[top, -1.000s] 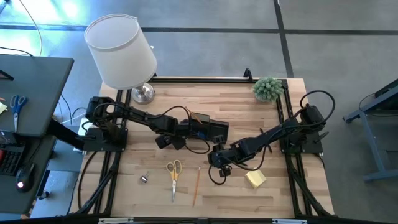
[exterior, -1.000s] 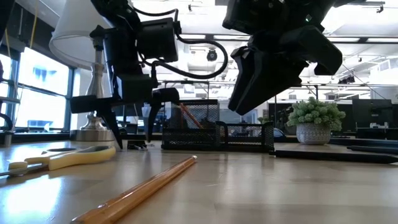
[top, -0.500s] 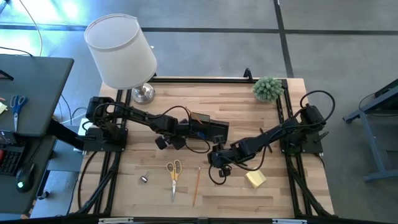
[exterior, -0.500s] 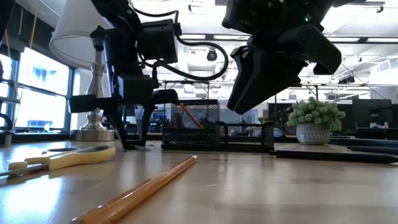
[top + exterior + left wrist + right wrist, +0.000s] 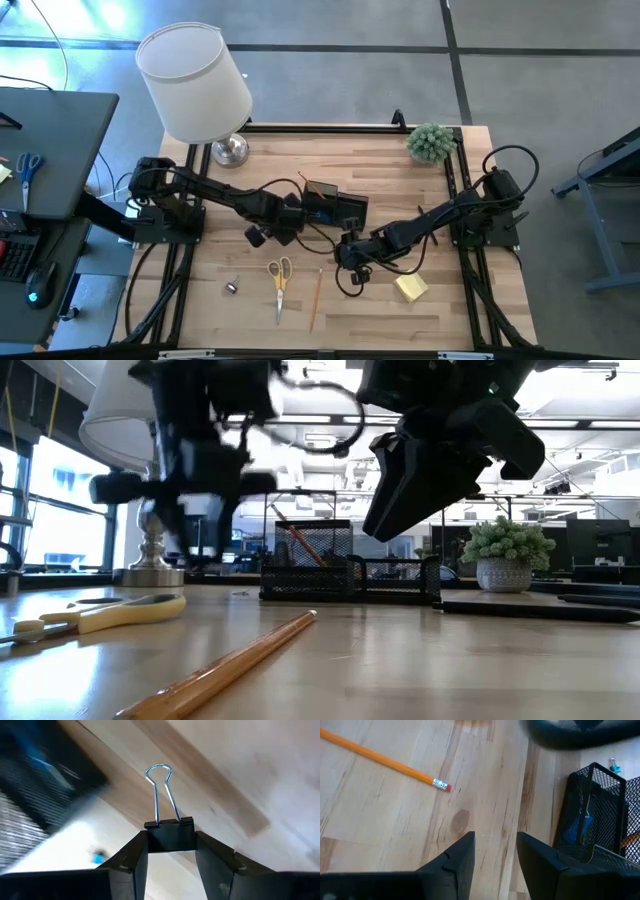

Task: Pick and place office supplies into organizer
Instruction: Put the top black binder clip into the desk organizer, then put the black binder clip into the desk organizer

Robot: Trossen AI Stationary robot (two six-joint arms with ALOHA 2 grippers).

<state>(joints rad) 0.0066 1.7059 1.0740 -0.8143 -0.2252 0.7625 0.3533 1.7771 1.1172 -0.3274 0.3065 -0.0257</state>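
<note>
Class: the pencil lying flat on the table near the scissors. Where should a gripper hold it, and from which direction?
Grip the pencil mid-shaft from straight above, fingers across its width: it lies flat and thin on the table, with the yellow-handled scissors lying apart beside it.

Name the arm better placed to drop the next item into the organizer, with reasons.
Left. The left gripper is shut on a binder clip beside the organizer. The right gripper is open and empty over bare table near a pencil.

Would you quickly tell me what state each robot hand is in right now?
Left hand: closed on a black binder clip.
Right hand: open, holding nothing, above the table by the organizer.
</note>
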